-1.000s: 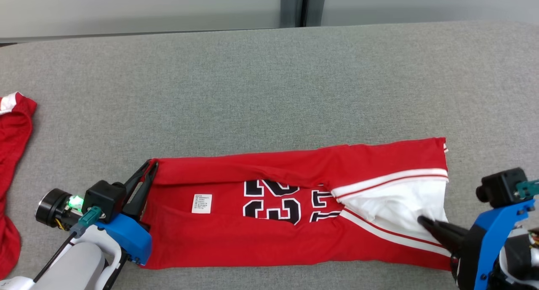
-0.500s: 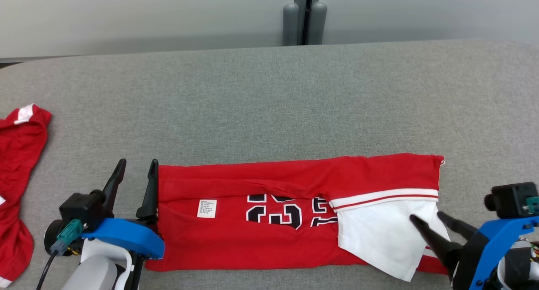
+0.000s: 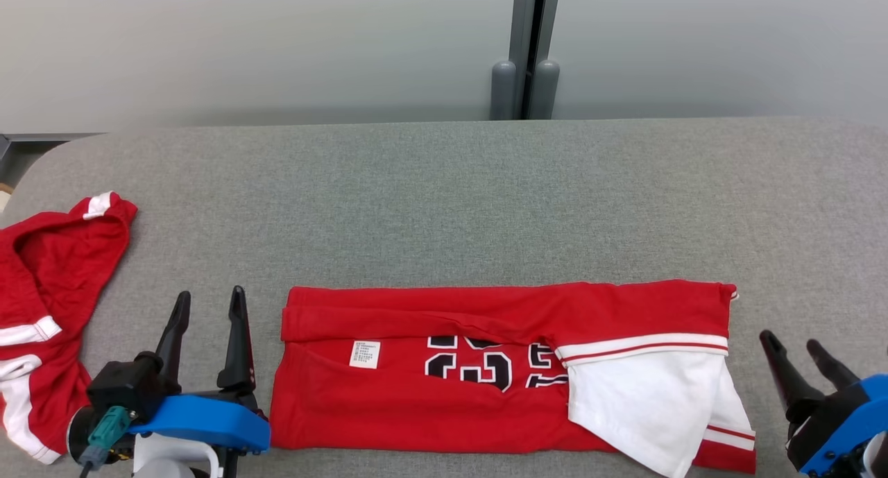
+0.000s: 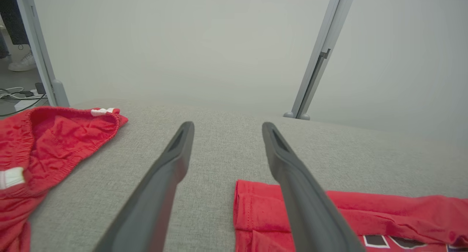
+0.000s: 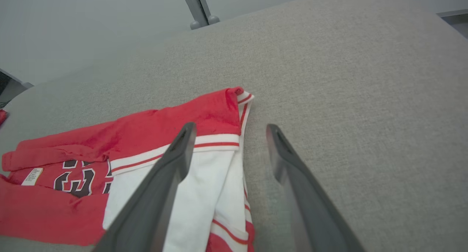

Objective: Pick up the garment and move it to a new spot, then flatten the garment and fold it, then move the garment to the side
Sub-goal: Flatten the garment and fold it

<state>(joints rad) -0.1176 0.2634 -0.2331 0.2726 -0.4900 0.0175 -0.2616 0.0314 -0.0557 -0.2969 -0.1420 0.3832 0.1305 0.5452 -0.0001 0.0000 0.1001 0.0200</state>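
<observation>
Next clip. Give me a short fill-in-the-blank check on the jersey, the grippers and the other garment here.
The left gripper and the right gripper both have their jaws ____.
The folded jersey lies ____ the two grippers.
The panel at the jersey's right end is ____.
A second red garment lies crumpled at the ____ end of the grey table.
Missing words: open; between; white; left.

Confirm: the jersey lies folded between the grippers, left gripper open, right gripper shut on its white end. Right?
No. The right gripper is open too, beside the jersey and not on it, as the head view shows. The rest holds: jersey folded between the grippers, left gripper open.
</observation>
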